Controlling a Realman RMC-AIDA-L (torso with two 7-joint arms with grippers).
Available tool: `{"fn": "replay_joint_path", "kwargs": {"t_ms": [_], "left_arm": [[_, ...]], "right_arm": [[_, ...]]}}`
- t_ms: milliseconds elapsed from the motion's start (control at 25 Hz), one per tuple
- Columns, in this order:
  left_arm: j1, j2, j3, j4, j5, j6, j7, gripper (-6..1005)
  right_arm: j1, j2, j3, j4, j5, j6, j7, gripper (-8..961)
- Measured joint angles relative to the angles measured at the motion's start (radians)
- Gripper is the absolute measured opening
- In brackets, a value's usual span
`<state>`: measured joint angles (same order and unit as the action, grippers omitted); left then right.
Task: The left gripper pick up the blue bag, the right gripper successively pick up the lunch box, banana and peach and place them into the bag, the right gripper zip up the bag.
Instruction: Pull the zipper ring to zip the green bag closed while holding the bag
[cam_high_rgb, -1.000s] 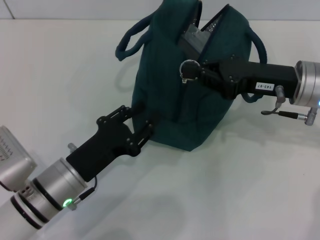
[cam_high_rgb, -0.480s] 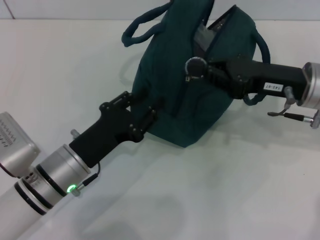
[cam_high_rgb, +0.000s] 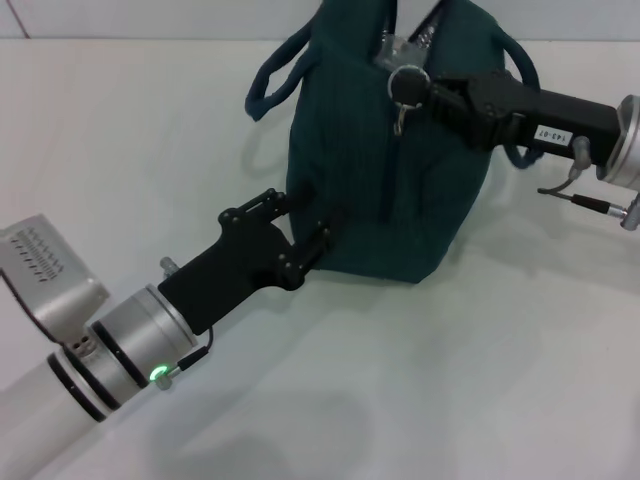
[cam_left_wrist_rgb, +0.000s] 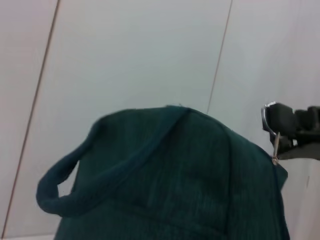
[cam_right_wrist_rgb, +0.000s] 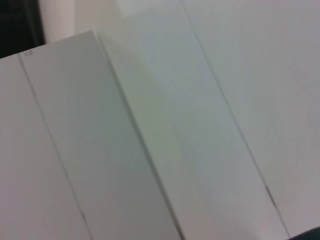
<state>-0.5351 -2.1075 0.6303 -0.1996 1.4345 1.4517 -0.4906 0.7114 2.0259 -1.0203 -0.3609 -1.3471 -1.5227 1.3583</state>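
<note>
The blue bag (cam_high_rgb: 380, 180) stands upright on the white table, dark teal, and fills the lower part of the left wrist view (cam_left_wrist_rgb: 175, 175). My left gripper (cam_high_rgb: 305, 215) is part open at the bag's lower left side. My right gripper (cam_high_rgb: 408, 85) is at the top of the bag, shut on the metal zipper pull (cam_high_rgb: 400, 118), which dangles below its tip (cam_left_wrist_rgb: 275, 150). The opening still gapes at the top, and a grey sliver of the lunch box (cam_high_rgb: 392, 47) shows in the gap. Banana and peach are out of view.
The bag's carry handle (cam_high_rgb: 270, 75) loops out toward the left, the other one sits behind my right arm. White table (cam_high_rgb: 120, 140) lies all around. The right wrist view shows only pale wall panels (cam_right_wrist_rgb: 150, 125).
The right gripper has drawn the zipper pull up along the bag's top, narrowing the opening and hiding most of the lunch box. Bag and left gripper shifted slightly right.
</note>
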Motion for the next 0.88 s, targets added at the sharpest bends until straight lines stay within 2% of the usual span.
{"fn": "replay_joint_path", "kwargs": {"t_ms": [280, 560, 880], "left_arm": [[-0.01, 0.0, -0.01, -0.013, 0.0, -0.005, 0.006, 461], [-0.01, 0.0, -0.064, -0.037, -0.001, 0.002, 0.053, 460], [-0.036, 0.0, -0.061, -0.048, 0.0, -0.016, 0.059, 460]], "right_arm": [[0.006, 0.001, -0.018, 0.022, -0.003, 0.007, 0.005, 8], [0.007, 0.0, -0.054, 0.023, 0.003, -0.002, 0.005, 9], [0.004, 0.001, -0.049, 0.024, 0.022, -0.035, 0.007, 9]]}}
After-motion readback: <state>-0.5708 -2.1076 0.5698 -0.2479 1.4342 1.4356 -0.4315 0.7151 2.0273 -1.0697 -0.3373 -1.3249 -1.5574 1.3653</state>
